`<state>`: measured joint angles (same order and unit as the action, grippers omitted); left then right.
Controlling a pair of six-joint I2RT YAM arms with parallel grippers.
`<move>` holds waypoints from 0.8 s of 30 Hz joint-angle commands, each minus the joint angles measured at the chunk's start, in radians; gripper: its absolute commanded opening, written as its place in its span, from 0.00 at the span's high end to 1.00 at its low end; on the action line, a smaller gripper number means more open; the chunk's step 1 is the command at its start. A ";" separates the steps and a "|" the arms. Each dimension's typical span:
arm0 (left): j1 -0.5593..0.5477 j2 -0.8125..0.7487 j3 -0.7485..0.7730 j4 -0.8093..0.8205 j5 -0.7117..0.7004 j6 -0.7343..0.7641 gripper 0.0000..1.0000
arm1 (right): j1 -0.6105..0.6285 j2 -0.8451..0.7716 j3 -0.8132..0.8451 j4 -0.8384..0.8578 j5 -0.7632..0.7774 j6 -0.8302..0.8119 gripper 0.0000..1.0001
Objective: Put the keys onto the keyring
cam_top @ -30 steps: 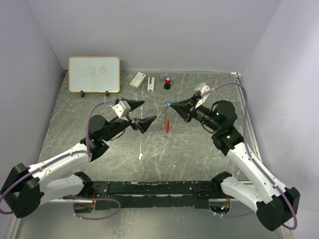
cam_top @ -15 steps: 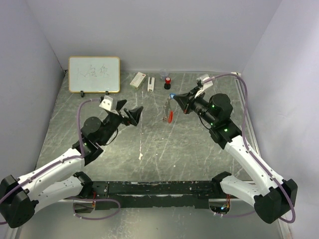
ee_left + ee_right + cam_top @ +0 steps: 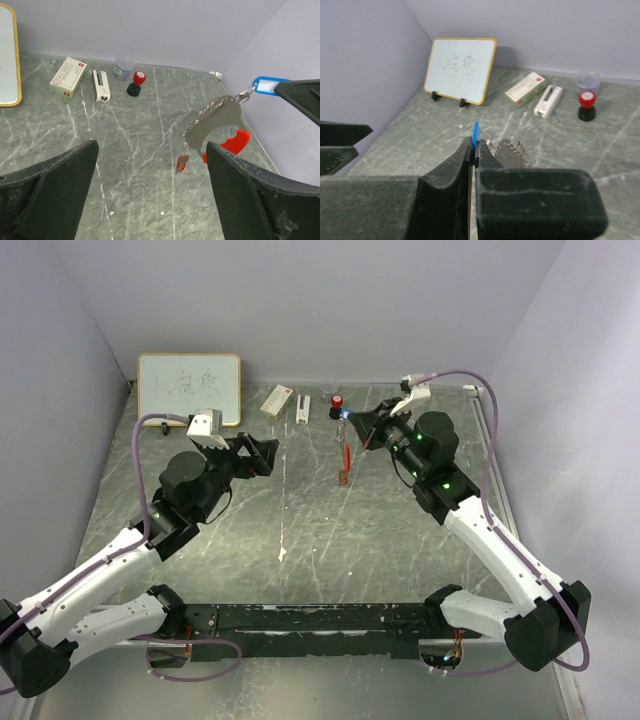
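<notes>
My right gripper (image 3: pixel 350 418) is shut on the blue plastic head of a key (image 3: pixel 267 85), seen edge-on between its pads in the right wrist view (image 3: pixel 476 134). The keyring hangs from that head, above the table. It is a thin metal ring with a curved grey strip (image 3: pixel 220 122) and a red strap (image 3: pixel 234 144), also visible in the top view (image 3: pixel 344 458). The red-headed key (image 3: pixel 181 163) dangles at its lower end. My left gripper (image 3: pixel 258 453) is open and empty, left of the hanging keyring and apart from it, its jaws wide in the left wrist view (image 3: pixel 150 200).
At the back of the table stand a whiteboard (image 3: pixel 189 389), a small white box (image 3: pixel 277 400), a white stapler-like piece (image 3: pixel 302 408), a red-and-black bottle (image 3: pixel 337 404) and a small clear jar (image 3: pixel 122 67). Walls close in on the left, back and right.
My right gripper has lifted the blue head and hanging keyring toward the back of the table. My left gripper has drawn back to the left, away from the keyring.
</notes>
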<state>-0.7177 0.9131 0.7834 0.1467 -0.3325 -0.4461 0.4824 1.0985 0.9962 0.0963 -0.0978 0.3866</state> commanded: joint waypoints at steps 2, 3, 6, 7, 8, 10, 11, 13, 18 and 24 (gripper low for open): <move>0.004 0.010 0.150 -0.213 -0.016 -0.053 0.00 | 0.102 0.093 0.099 0.061 -0.002 0.016 1.00; 0.005 0.002 0.160 -0.233 -0.017 -0.057 0.00 | 0.128 0.115 0.110 0.077 0.001 0.008 1.00; 0.003 -0.053 0.148 -0.250 -0.024 -0.062 0.01 | 0.175 0.198 0.152 0.112 -0.026 0.009 1.00; 0.003 -0.077 0.138 -0.244 -0.024 -0.056 0.00 | 0.183 0.232 0.160 0.140 -0.036 0.016 1.00; 0.004 -0.098 0.131 -0.236 -0.025 -0.051 0.00 | 0.188 0.254 0.164 0.163 -0.040 0.027 1.00; 0.005 -0.129 0.134 -0.265 -0.025 -0.058 0.00 | 0.190 0.294 0.168 0.196 -0.021 0.047 1.00; 0.004 -0.139 0.139 -0.293 -0.022 -0.057 0.00 | 0.189 0.308 0.166 0.204 -0.008 0.052 1.00; 0.004 -0.154 0.150 -0.341 -0.023 -0.057 0.00 | 0.184 0.331 0.155 0.215 0.022 0.052 1.00; 0.004 -0.200 0.125 -0.363 -0.008 -0.058 0.01 | 0.147 0.366 0.080 0.222 0.015 0.058 1.00; 0.003 -0.231 0.061 -0.317 0.025 -0.042 0.00 | 0.100 0.336 -0.123 0.248 0.015 0.061 1.00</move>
<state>-0.7177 0.6983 0.8814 -0.1787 -0.3351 -0.5014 0.6106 1.4628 0.9794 0.3042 -0.0967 0.4393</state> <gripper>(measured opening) 0.997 0.010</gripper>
